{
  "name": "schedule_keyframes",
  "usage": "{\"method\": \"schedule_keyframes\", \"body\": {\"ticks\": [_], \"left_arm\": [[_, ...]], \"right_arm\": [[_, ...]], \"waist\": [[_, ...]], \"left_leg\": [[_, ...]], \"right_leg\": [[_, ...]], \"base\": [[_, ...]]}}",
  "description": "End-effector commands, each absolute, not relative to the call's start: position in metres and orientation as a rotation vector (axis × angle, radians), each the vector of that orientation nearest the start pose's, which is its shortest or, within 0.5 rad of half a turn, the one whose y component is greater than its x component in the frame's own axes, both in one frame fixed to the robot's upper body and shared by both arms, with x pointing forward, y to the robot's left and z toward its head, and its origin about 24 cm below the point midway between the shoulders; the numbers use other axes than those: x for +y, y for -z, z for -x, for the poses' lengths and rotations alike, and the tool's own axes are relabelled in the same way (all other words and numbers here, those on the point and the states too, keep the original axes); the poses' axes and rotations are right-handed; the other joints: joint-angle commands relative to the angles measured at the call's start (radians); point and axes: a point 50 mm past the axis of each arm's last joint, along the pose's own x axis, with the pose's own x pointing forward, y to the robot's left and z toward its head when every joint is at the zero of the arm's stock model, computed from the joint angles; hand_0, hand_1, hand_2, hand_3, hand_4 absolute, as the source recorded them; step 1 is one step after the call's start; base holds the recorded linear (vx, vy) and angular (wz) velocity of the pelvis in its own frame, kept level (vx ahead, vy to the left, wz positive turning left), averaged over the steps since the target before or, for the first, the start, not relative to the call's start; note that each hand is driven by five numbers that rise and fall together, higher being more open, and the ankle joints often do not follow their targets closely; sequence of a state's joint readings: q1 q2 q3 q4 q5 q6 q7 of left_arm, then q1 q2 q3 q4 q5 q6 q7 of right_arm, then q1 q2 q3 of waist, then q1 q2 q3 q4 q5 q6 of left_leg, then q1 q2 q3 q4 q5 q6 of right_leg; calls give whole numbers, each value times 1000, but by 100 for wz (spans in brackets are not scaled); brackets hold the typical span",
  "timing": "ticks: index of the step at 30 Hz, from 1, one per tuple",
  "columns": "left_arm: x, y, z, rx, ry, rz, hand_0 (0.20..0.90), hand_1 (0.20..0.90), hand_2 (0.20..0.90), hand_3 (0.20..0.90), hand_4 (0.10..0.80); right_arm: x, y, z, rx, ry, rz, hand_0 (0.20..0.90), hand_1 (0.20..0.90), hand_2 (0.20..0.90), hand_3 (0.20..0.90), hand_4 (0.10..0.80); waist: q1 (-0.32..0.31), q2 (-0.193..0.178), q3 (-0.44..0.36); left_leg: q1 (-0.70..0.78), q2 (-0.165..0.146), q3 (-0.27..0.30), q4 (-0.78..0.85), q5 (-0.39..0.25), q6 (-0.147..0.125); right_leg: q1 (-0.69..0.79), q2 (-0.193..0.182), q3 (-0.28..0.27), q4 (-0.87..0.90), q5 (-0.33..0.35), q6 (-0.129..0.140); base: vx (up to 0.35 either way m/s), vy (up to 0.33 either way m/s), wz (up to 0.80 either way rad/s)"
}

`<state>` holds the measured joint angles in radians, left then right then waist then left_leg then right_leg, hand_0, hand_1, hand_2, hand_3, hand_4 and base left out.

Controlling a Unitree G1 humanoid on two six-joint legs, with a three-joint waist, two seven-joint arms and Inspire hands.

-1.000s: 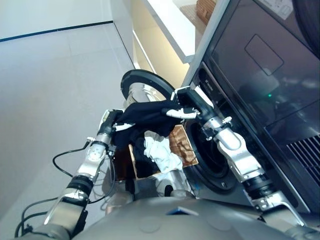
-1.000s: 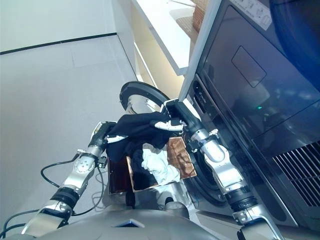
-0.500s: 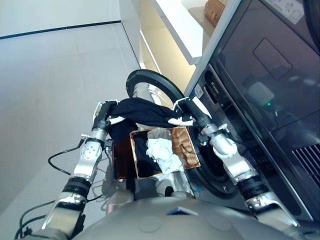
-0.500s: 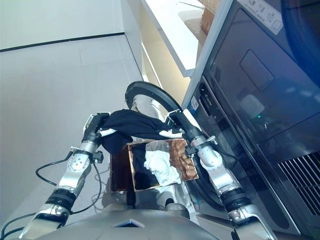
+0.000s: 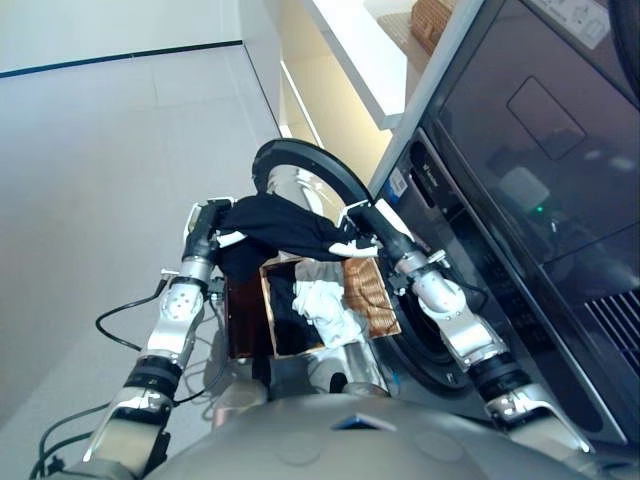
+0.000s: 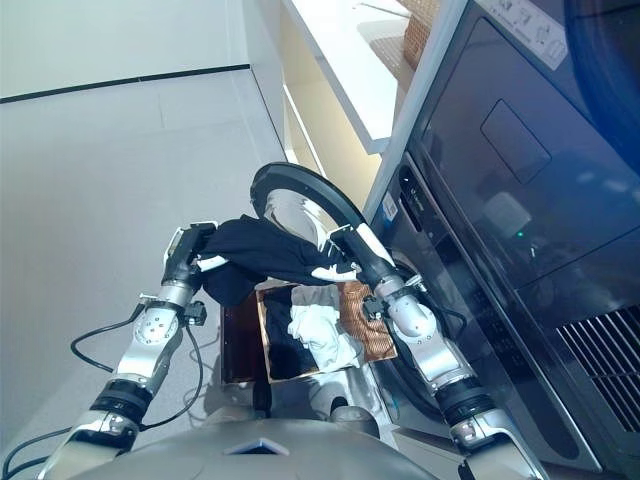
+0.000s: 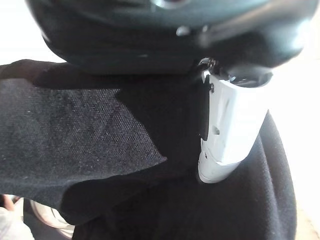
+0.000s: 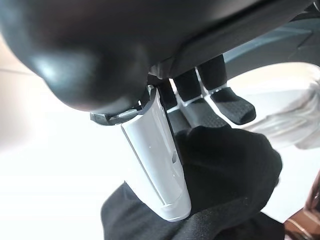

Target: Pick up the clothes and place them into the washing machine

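While both arms are reaching up toward the middle of the frame, I am seeing a black garment [image 5: 283,222] stretched between the two hands, hanging above a brown basket [image 5: 368,290]. My left hand [image 5: 205,228] is holding the garment's left end; in the left wrist view the white-covered thumb is pressing onto the black cloth, pinching it against the hand. My right hand [image 5: 362,222] is gripping the right end, and in its wrist view the thumb and the curled dark fingers [image 8: 227,102] are closing around a bunched fold of the same cloth. The garment is sitting just in front of the open round door [image 5: 305,165] of the washing machine [image 5: 500,180], which is filling the right side of the frame. Below the stretched cloth, a white garment [image 5: 325,305] and dark clothing are lying in the basket.
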<state>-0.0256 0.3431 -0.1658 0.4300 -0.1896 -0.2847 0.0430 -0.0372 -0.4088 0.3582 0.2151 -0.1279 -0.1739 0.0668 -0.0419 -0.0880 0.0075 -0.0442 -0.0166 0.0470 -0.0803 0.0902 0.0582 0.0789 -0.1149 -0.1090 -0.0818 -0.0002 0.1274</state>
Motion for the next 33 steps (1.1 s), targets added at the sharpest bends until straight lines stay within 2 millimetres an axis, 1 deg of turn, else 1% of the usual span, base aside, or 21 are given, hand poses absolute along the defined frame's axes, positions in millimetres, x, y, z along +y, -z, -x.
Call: {"method": "schedule_keyframes", "body": {"ticks": [1,2,4,6,8,11,13,15,20,23,24,25,31,33], "left_arm": [[202,-61,-276,-226,46,-151,200,200,200,200,300],[198,-66,-277,-246,73,-141,200,200,200,200,300],[196,-69,-278,-255,86,-131,200,200,200,200,300],[187,-75,-278,-280,167,-80,200,200,200,200,300],[184,-78,-278,-290,199,-81,200,200,200,200,300],[182,-79,-280,-289,244,-86,200,200,200,200,300],[181,-78,-281,-278,271,-44,200,200,200,200,300],[182,-75,-283,-266,286,-17,200,200,200,200,300],[187,-69,-290,-213,321,45,200,200,200,200,300],[195,-65,-296,-175,339,116,200,200,200,200,300],[195,-65,-297,-176,339,117,200,200,200,200,300],[198,-65,-299,-163,352,143,200,200,200,200,300],[200,-65,-305,-147,377,192,200,200,200,200,300],[198,-64,-305,-141,396,224,200,200,200,200,300]], "right_arm": [[-148,-30,-260,-82,-419,574,576,576,576,576,569],[-149,-31,-261,-81,-413,589,900,900,900,900,800],[-149,-31,-262,-83,-410,588,900,900,900,900,800],[-150,-35,-264,-94,-402,563,900,900,900,900,800],[-152,-36,-264,-96,-399,550,900,900,900,900,800],[-156,-39,-266,-98,-402,540,900,900,900,900,800],[-158,-40,-267,-95,-403,529,900,900,900,900,800],[-160,-39,-268,-89,-395,519,900,900,900,900,800],[-160,-36,-267,-71,-417,506,900,900,900,900,800],[-160,-33,-269,-56,-425,492,900,900,900,900,800],[-160,-33,-269,-56,-425,491,900,900,900,900,800],[-163,-33,-270,-53,-413,479,900,900,900,900,800],[-163,-32,-272,-50,-401,417,900,900,900,900,800],[-161,-32,-272,-48,-414,395,900,900,900,900,800]], "waist": [[14,-1,-60],[14,1,-60],[14,1,-60],[13,4,-61],[13,5,-63],[13,6,-66],[11,8,-68],[9,9,-71],[2,12,-81],[-4,13,-89],[-4,13,-88],[-8,15,-91],[-13,17,-94],[-13,17,-94]], "left_leg": [[47,12,-19,11,-83,-63],[47,12,-19,11,-83,-62],[47,11,-19,12,-83,-62],[47,10,-21,12,-83,-61],[48,10,-21,12,-83,-61],[50,9,-20,12,-84,-61],[51,9,-20,10,-83,-62],[52,8,-18,10,-83,-63],[57,9,-13,8,-83,-65],[62,11,-8,5,-83,-67],[62,11,-8,5,-83,-67],[62,11,-7,4,-82,-68],[65,12,-4,3,-82,-68],[66,12,-4,3,-83,-68]], "right_leg": [[-129,-39,-4,71,80,22],[-128,-40,-4,70,81,22],[-127,-40,-4,70,81,22],[-128,-41,-3,71,82,23],[-128,-41,-2,71,82,23],[-126,-43,-1,69,83,24],[-125,-43,-2,68,84,24],[-124,-43,1,66,84,25],[-124,-42,5,63,86,25],[-123,-41,7,60,89,27],[-123,-41,7,60,89,27],[-122,-40,8,59,90,27],[-123,-40,12,60,92,29],[-123,-40,12,59,92,29]], "base": [[0,0,0],[0,0,0],[0,0,0],[0,0,0],[0,0,0],[0,0,0],[0,0,0],[0,0,0],[0,0,0],[0,0,0],[0,0,0],[0,0,0],[0,0,0],[0,0,0]]}}
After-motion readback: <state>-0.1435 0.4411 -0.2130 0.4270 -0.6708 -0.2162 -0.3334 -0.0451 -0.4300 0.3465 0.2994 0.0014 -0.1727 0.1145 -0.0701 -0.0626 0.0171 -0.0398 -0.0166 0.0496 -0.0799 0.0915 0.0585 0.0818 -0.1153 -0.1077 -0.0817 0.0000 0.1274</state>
